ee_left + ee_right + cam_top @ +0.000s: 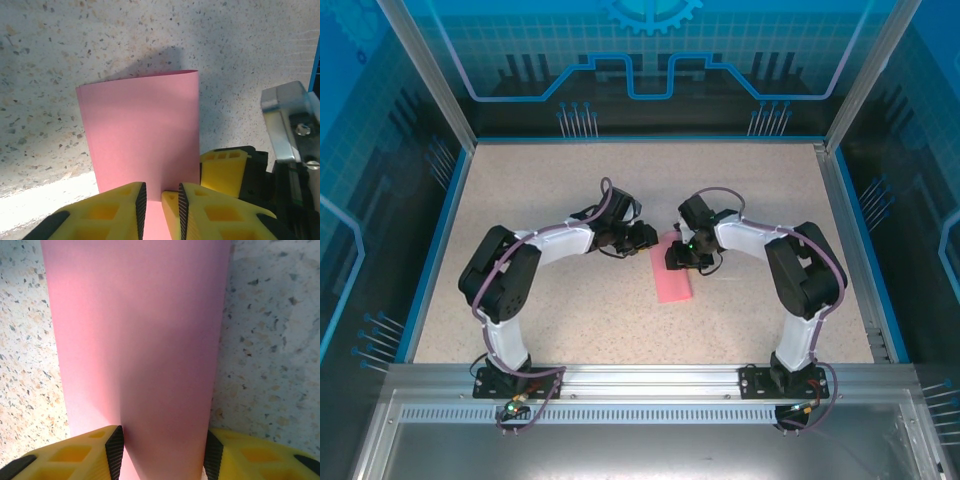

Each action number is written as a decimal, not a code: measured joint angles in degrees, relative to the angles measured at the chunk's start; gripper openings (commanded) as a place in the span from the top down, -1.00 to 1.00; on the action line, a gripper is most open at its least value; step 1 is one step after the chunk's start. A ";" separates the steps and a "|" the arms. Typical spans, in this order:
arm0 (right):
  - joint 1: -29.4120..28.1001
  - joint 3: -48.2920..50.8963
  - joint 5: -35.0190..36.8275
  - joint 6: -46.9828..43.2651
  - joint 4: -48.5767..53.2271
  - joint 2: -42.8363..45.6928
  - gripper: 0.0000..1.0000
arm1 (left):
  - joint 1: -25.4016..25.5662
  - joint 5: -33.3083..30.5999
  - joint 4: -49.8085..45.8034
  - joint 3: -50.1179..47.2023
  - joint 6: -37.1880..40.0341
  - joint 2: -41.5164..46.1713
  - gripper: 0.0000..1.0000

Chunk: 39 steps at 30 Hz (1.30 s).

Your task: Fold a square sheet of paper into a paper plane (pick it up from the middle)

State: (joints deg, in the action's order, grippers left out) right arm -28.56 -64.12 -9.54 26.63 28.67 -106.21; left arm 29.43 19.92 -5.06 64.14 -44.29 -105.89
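Note:
The square sheet of paper lies on the table as a pink rectangle, folded over with a rounded fold along one long side. My left gripper is at its upper left end. Its yellow jaws stand narrowly open just above the sheet, and pink shows through the gap. My right gripper is low over the same end. It is open, with the paper running between the jaws. One jaw is over the sheet and the other is at its folded edge. A right-gripper finger sits beside my left jaws.
The speckled tabletop is bounded by a blue rim and glass walls. Both arms bend inward from bases at the near edge, so their wrists crowd the table's centre. A metal bracket of the right arm is close to my left gripper.

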 measured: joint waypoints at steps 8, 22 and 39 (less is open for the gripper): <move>0.00 -0.81 0.07 -0.17 0.92 -0.57 0.01 | 0.00 0.04 -0.17 0.74 -0.44 -1.51 0.50; 0.13 -2.01 -0.37 -0.37 2.27 -1.60 -0.01 | 0.00 2.43 -0.28 3.02 -0.63 -4.48 0.75; 0.48 -3.13 -1.38 -1.66 3.69 -2.51 -0.02 | 0.00 3.56 -1.09 3.98 -0.61 -7.43 0.81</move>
State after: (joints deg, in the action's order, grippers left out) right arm -28.08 -67.24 -10.92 24.97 32.36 -108.73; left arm 29.43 23.49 -6.15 68.12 -44.91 -113.32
